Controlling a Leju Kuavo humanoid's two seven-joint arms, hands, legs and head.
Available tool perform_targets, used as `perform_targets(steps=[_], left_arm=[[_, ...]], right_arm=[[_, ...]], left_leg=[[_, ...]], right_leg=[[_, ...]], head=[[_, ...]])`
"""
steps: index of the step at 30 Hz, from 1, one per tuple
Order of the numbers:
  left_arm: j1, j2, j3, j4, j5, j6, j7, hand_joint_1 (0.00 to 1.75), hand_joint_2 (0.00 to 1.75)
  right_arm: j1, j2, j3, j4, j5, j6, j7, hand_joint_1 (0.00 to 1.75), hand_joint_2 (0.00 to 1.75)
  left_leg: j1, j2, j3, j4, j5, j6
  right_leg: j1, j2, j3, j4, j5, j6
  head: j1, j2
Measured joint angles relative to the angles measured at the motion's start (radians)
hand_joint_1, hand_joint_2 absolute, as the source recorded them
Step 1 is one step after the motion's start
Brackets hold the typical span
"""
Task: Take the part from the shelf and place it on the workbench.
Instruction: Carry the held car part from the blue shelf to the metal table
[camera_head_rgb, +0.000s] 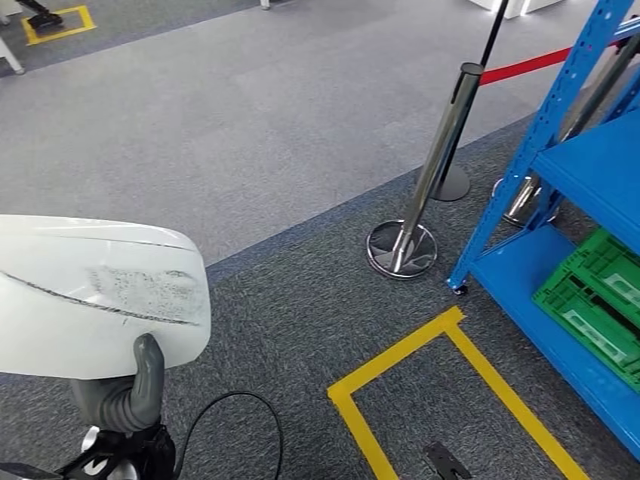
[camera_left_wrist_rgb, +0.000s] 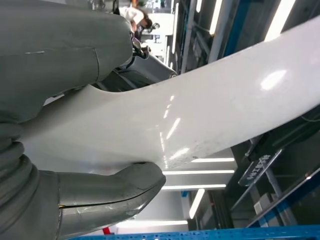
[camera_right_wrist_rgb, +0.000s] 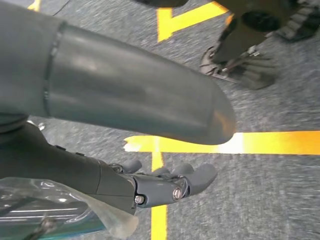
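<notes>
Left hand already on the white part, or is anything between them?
Nothing between them: the left hand grips the white part directly, thumb on one face and fingers on the other. No workbench is in frame, so that route can't be judged.

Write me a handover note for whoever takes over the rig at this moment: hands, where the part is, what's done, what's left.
Left hand: grips the white part from below, thumb up against its near edge; the left wrist view shows the thumb and fingers clamped on either side of it.
Right hand: holds nothing, fingers loosely out, hanging over grey carpet and yellow floor tape.
Part: off the blue shelf, which stands to the right with a green crate on its lower level.
Done: part taken from the shelf.
Left: carry it to the workbench and set it down.
</notes>
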Motion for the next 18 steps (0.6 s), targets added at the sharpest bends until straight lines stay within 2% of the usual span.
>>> perform_targets(steps=[1,2,3,4,6,7,8,9,10,11,12,13,14,15,16,17,18], left_arm=[[0.004,0.000,0.000,-0.002,0.000,0.002,0.001,1.75,1.75],[0.008,0.000,0.001,-0.003,0.000,0.003,0.002,1.75,1.75],[0.011,0.001,0.002,-0.005,0.000,0.004,0.004,1.75,1.75],[0.013,0.001,0.002,-0.006,-0.001,0.005,0.006,1.75,1.75],[0.015,0.002,0.003,-0.008,-0.001,0.004,0.008,1.75,1.75],[0.017,0.002,0.003,-0.008,-0.001,0.004,0.009,1.75,1.75],[0.019,0.003,0.003,-0.008,-0.001,0.004,0.009,1.75,1.75],[0.022,0.003,0.004,-0.008,-0.001,0.004,0.010,1.75,1.75],[0.025,0.004,0.004,-0.008,-0.001,0.005,0.010,1.75,1.75],[0.027,0.005,0.006,-0.009,-0.001,0.005,0.010,1.75,1.75],[0.028,0.005,0.007,-0.011,-0.001,0.006,0.010,1.75,1.75],[0.028,0.006,0.009,-0.014,-0.002,0.006,0.010,1.75,1.75],[0.029,0.006,0.010,-0.016,-0.002,0.006,0.010,1.75,1.75],[0.030,0.006,0.010,-0.018,-0.002,0.006,0.010,1.75,1.75],[0.032,0.006,0.012,-0.019,-0.002,0.006,0.010,1.75,1.75],[0.035,0.006,0.013,-0.021,-0.002,0.007,0.010,1.75,1.75],[0.037,0.006,0.014,-0.023,-0.002,0.007,0.010,1.75,1.75]], right_arm=[[0.000,0.000,0.002,0.000,0.000,0.002,0.001,0.00,0.00],[0.000,0.001,0.004,0.000,0.000,0.004,0.001,0.00,0.00],[-0.001,0.002,0.006,0.000,0.000,0.006,0.001,0.00,0.00],[0.000,0.002,0.009,0.000,0.000,0.007,0.001,0.00,0.00],[0.002,0.002,0.012,0.000,0.000,0.008,0.001,0.00,0.00],[0.004,0.002,0.014,0.000,0.000,0.009,0.001,0.00,0.00],[0.006,0.002,0.015,0.000,0.000,0.010,0.001,0.00,0.00],[0.006,0.002,0.015,0.000,0.000,0.011,0.001,0.00,0.00],[0.006,0.002,0.017,0.000,0.001,0.012,0.001,0.00,0.00],[0.005,0.002,0.018,0.000,0.001,0.014,0.001,0.00,0.00],[0.005,0.002,0.020,0.000,0.001,0.016,0.001,0.00,0.00],[0.004,0.002,0.021,0.000,0.001,0.017,0.001,0.00,0.00],[0.004,0.002,0.022,0.000,0.001,0.019,0.001,0.00,0.00],[0.003,0.002,0.022,0.000,0.002,0.020,0.001,0.00,0.00],[0.002,0.003,0.022,0.000,0.002,0.020,0.001,0.00,0.00],[0.000,0.003,0.023,0.000,0.002,0.021,0.001,0.00,0.00],[-0.002,0.003,0.023,0.000,0.002,0.022,0.001,0.00,0.00]], left_leg=[[0.002,-0.012,-0.003,-0.001,0.003,-0.005],[0.003,-0.012,-0.005,0.002,0.002,-0.010],[0.002,0.005,-0.012,0.016,-0.008,-0.015],[0.002,0.032,-0.027,0.050,-0.028,-0.020],[0.004,0.092,-0.084,0.171,-0.089,-0.028],[0.006,0.104,-0.115,0.235,-0.114,-0.031],[0.008,0.109,-0.135,0.276,-0.124,-0.033],[0.009,0.112,-0.137,0.280,-0.115,-0.033],[0.009,0.116,-0.119,0.245,-0.087,-0.032],[0.008,0.128,-0.086,0.180,-0.051,-0.028],[0.003,0.152,-0.049,0.110,-0.023,-0.023],[-0.003,0.173,-0.021,0.053,-0.006,-0.017],[-0.009,0.189,-0.006,0.019,-0.001,-0.012],[-0.015,0.194,-0.002,0.007,-0.005,-0.007],[-0.017,0.183,-0.003,0.003,-0.005,-0.002],[-0.014,0.171,-0.002,-0.002,-0.002,0.004],[-0.011,0.159,0.000,-0.007,0.000,0.010]], right_leg=[[0.001,-0.011,0.003,0.000,0.001,-0.005],[0.002,-0.023,0.005,-0.002,0.003,-0.011],[0.001,-0.036,0.007,-0.005,0.005,-0.017],[0.001,-0.050,0.010,-0.007,0.005,-0.023],[0.005,-0.079,0.013,-0.008,0.003,-0.031],[0.007,-0.095,0.014,-0.008,0.001,-0.033],[0.008,-0.110,0.015,-0.008,-0.001,-0.034],[0.009,-0.124,0.017,-0.008,-0.003,-0.034],[0.009,-0.138,0.019,-0.008,-0.005,-0.034],[0.009,-0.151,0.023,-0.008,-0.008,-0.033],[0.010,-0.163,0.028,-0.008,-0.012,-0.030],[0.012,-0.174,0.030,-0.007,-0.016,-0.026],[0.014,-0.185,0.033,-0.008,-0.019,-0.021],[0.015,-0.196,0.035,-0.009,-0.022,-0.015],[0.016,-0.209,0.038,-0.011,-0.024,-0.010],[0.014,-0.211,0.039,-0.011,-0.028,-0.004],[0.012,-0.196,0.037,-0.004,-0.036,0.000]], head=[[0.000,0.000],[0.000,0.000],[-0.004,0.000],[-0.006,0.000],[-0.012,0.000],[-0.012,0.000],[-0.012,0.000],[-0.012,0.000],[-0.012,0.000],[-0.012,0.000],[-0.012,0.000],[-0.012,0.000],[-0.011,0.000],[-0.011,0.000],[-0.011,0.000],[-0.010,0.000],[-0.010,0.000]])
